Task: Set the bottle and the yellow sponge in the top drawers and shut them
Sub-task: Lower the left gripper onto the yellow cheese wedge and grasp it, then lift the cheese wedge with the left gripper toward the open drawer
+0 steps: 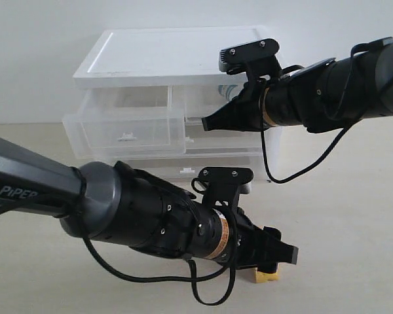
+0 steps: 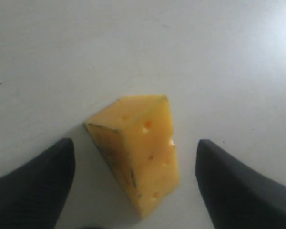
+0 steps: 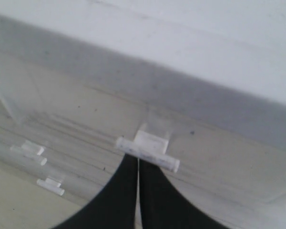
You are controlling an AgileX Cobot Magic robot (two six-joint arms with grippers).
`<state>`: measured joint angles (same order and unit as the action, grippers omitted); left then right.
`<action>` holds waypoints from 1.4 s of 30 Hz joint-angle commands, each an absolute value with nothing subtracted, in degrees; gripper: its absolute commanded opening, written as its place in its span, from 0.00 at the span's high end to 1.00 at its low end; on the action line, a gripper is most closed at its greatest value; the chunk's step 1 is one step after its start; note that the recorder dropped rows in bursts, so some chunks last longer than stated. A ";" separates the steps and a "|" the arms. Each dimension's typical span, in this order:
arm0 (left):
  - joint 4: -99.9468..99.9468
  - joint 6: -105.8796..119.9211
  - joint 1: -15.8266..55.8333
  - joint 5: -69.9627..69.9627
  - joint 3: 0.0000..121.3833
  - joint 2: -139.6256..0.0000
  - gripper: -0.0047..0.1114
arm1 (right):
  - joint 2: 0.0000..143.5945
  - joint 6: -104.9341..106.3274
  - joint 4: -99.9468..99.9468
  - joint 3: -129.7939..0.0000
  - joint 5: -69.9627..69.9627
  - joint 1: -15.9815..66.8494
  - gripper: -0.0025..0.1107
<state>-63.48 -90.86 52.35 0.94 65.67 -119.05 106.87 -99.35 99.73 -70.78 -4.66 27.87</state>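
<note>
The left gripper (image 2: pixel 134 148) is held wide open and empty around the orange-yellow wedge-shaped sponge (image 2: pixel 138 157), whose long axis is set roughly along the jaws.

The right gripper (image 3: pixel 137 164) shows its two black fingers (image 3: pixel 117 200) pressed together. Their tips meet the white clip handle (image 3: pixel 148 151) of a translucent top drawer (image 3: pixel 219 152), which sits directly under the cabinet's white top (image 3: pixel 205 57). Further white handles (image 3: pixel 31 151) on neighbouring drawer fronts appear blurred.

surface: pale table (image 1: pixel 354 216) | on it: drawer cabinet (image 1: pixel 177 52); yellow sponge (image 2: pixel 138 152)
</note>
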 commanded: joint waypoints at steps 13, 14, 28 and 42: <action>-63.00 -92.85 53.79 2.96 70.07 -123.28 0.39 | 106.67 -100.00 99.95 -72.01 -8.64 27.18 0.98; -63.00 -92.85 53.79 2.96 70.07 -123.28 0.40 | 106.67 -100.00 99.95 -72.01 -8.64 27.18 0.98; -47.92 -67.61 55.80 -13.76 69.75 -119.29 0.92 | 106.67 -99.71 99.95 -72.01 -9.41 27.18 0.98; -44.18 -51.55 61.11 -32.51 55.92 -88.09 0.93 | 106.67 -99.81 99.95 -72.01 -10.69 27.18 0.98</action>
